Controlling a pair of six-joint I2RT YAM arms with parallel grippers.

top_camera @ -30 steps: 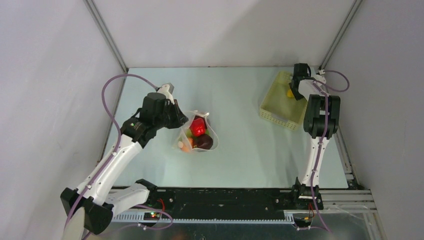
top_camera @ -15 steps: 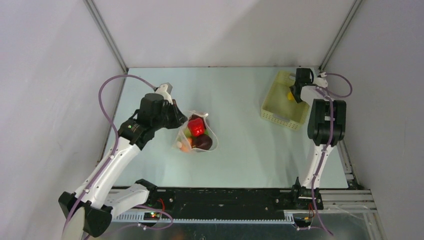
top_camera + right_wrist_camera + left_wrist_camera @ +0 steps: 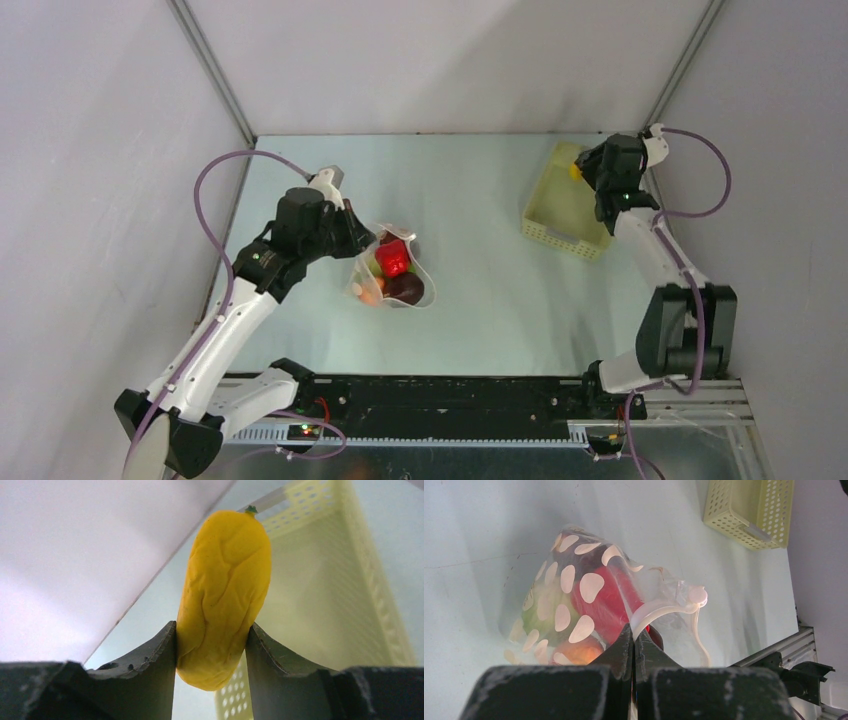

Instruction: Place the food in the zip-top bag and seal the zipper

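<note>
Zip-top bag (image 3: 569, 580), crinkly clear, pinched by left claw (image 3: 634, 634); right claw (image 3: 212, 630) clamps wrinkled yellow fruit (image 3: 225, 580).

No words, numbers, labels or signs can be read in any of the views. Only white blobs are printed on the zip-top bag (image 3: 591, 587), and no letters are made by them.
</note>
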